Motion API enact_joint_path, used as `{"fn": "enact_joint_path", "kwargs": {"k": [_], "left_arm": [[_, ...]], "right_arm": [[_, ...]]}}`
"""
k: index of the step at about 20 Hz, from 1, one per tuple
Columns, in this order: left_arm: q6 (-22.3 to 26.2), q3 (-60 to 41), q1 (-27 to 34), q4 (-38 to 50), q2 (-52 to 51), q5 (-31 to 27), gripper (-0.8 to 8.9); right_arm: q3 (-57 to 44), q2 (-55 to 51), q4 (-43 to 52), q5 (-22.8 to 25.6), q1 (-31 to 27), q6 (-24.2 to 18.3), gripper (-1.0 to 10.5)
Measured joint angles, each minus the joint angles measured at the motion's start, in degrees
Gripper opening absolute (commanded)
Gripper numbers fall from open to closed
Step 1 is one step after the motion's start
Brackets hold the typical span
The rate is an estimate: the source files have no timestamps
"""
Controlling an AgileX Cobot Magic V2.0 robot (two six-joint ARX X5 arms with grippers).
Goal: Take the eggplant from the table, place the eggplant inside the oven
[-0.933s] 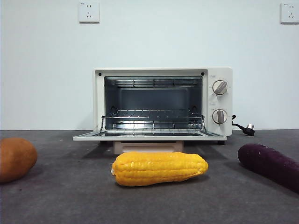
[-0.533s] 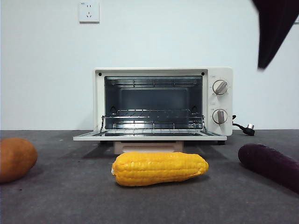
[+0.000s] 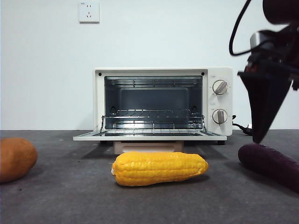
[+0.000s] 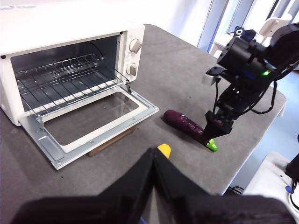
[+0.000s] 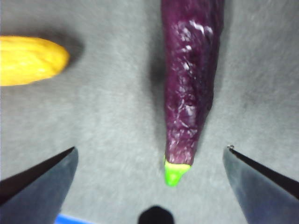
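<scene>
The eggplant [image 3: 268, 164] lies on the table [image 3: 70, 200] at the front right, dark purple with a green stem tip [image 5: 174, 175]. My right gripper [image 3: 260, 133] hangs just above its stem end, jaws open wide on either side of it in the right wrist view [image 5: 152, 148], not touching. The left wrist view shows that gripper [image 4: 212, 135] over the eggplant [image 4: 184, 123]. The cream oven [image 3: 154, 102] stands behind with its door folded down and its wire rack bare. My left gripper [image 4: 154, 156] is shut, held high and back from the table.
A yellow corn cob [image 3: 160, 168] lies in front of the oven door, left of the eggplant. An orange-brown lump [image 3: 16, 158] sits at the far left. A plug and cord [image 3: 245, 128] lie right of the oven. The table top [image 4: 243, 154] runs on well behind the eggplant.
The right arm came in from the top right corner and has dropped to just above the eggplant. Eggplant, corn and oven have not moved.
</scene>
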Motion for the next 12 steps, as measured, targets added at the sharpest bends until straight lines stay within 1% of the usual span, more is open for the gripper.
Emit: {"fn": "enact_joint_path", "kwargs": {"k": [4, 5, 6, 7, 12], "left_arm": [[0.39, 0.00, -0.50, 0.00, 0.00, 0.00, -0.06], [0.39, 0.00, -0.50, 0.00, 0.00, 0.00, -0.06], [0.39, 0.02, -0.50, 0.00, 0.00, 0.00, -0.06], [0.39, 0.00, -0.50, 0.00, 0.00, 0.00, -0.06], [0.39, 0.02, -0.50, -0.02, 0.00, 0.00, -0.06]], "right_arm": [[-1.27, 2.27, 1.68, 1.44, 0.00, 1.09, 5.3], [-1.29, 2.75, 1.84, 1.88, 0.00, 1.20, 5.0], [-1.36, 3.30, 2.27, 2.23, 0.00, 1.25, 4.3], [-1.49, 3.67, 2.86, 2.36, 0.00, 1.27, 4.0], [-1.68, 4.87, 4.26, 4.28, 0.00, 1.49, 4.0]]}}
